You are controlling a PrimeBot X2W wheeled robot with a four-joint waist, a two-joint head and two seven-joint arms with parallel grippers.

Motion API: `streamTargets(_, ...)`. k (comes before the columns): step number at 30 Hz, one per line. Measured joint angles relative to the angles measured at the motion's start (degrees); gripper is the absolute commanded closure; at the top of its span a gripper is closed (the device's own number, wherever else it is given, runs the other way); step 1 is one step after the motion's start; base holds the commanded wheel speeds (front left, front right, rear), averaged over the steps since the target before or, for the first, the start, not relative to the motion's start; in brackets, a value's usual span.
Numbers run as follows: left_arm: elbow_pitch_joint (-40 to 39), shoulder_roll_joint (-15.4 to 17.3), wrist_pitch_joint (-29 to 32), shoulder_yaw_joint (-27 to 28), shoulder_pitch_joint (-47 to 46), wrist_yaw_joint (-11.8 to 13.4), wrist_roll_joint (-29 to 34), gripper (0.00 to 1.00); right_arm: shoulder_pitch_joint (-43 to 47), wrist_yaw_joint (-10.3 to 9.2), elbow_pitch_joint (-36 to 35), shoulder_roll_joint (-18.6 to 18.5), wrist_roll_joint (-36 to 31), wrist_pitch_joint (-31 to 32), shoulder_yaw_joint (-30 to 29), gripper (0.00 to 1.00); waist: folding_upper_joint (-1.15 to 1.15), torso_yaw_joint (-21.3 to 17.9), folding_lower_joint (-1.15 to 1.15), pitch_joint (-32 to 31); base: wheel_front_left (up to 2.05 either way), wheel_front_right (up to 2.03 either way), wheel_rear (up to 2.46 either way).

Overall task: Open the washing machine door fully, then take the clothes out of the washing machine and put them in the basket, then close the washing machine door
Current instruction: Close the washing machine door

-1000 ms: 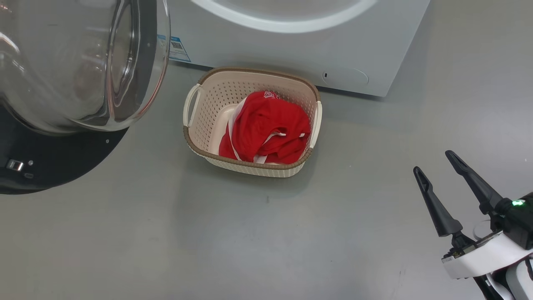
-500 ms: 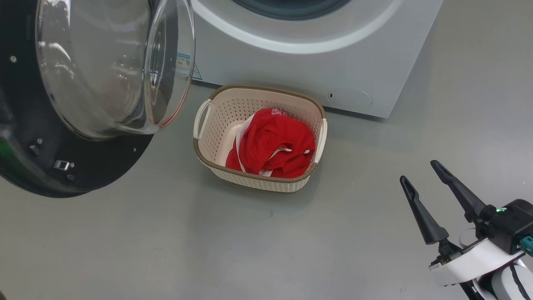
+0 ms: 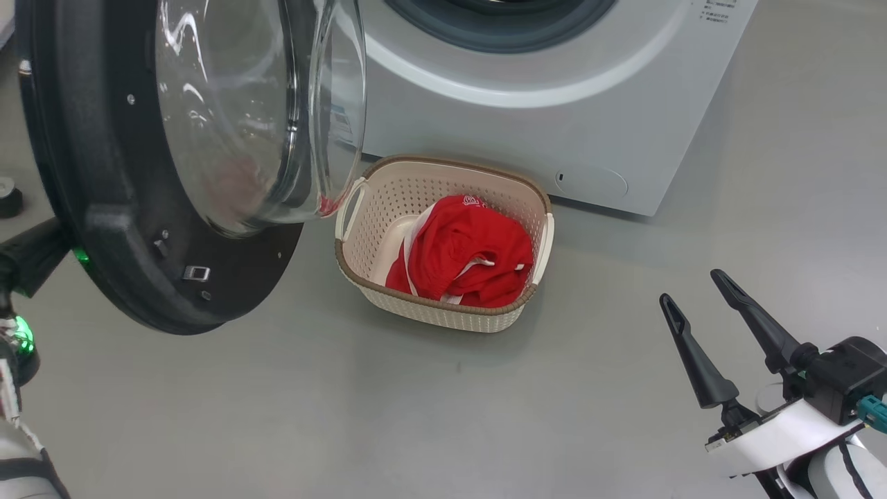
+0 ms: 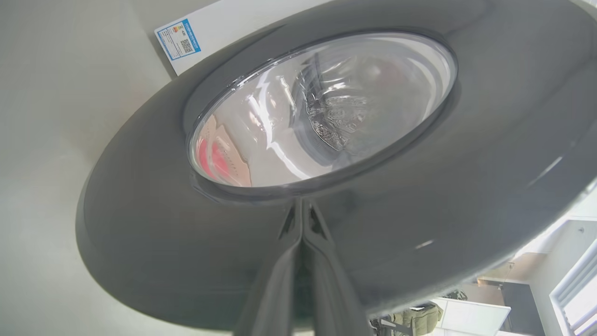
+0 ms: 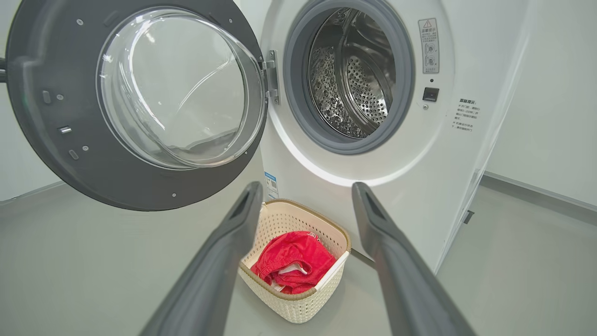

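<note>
The washing machine door (image 3: pixel 104 208) stands swung out to the left of the white washing machine (image 3: pixel 527 138), its glass bowl (image 3: pixel 263 118) facing the opening. My left gripper (image 4: pixel 302 205) is shut, its tips pressed against the door's dark outer face (image 4: pixel 140 242) just below the glass. The bare steel drum (image 5: pixel 359 79) shows through the opening. The red clothes (image 3: pixel 471 249) lie in the cream basket (image 3: pixel 443 305) on the floor in front of the machine. My right gripper (image 3: pixel 691 288) hangs open and empty to the right of the basket, well apart from it.
Grey floor (image 3: pixel 346 416) spreads in front of the basket. A small dark round object (image 3: pixel 8 197) sits on the floor at far left. The machine's round cap (image 3: pixel 591 182) is just behind the basket. A wall (image 5: pixel 550 93) runs to the machine's right.
The head camera has moved, showing more of the machine's front. The door has swung rightward, closer to the basket and machine, and part of my left arm now shows behind it. The right gripper stays open.
</note>
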Motion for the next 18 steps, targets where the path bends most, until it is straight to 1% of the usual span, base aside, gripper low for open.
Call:
streamTargets(3,-1.5,-0.8,1.8,-0.6,0.6,-0.5,-0.7,1.00,0.0,0.00,0.1,0.2,0.0,0.0,0.4,0.00,0.00,0.3,0.00,-0.1,0.00,0.00,0.00)
streamTargets(8,-4.0,-1.4,3.0,-1.6,2.3,-0.9,-0.9,1.00,0.0,0.00,0.3,0.7,0.0,0.0,0.6,0.00,0.00,0.4,0.00,-0.3,0.00,0.00,0.00)
streamTargets(14,-7.0,-2.2,5.2,-4.3,4.5,-1.9,-1.0,1.00,0.0,0.00,0.7,0.9,0.0,0.0,0.6,0.00,0.00,0.5,0.00,-0.6,0.00,0.00,0.00)
streamTargets(18,-8.7,-3.0,6.2,-6.0,5.6,-2.0,-1.3,1.00,0.0,0.00,1.0,1.2,0.0,0.0,0.8,0.00,0.00,0.5,0.00,-0.8,0.00,0.00,0.00)
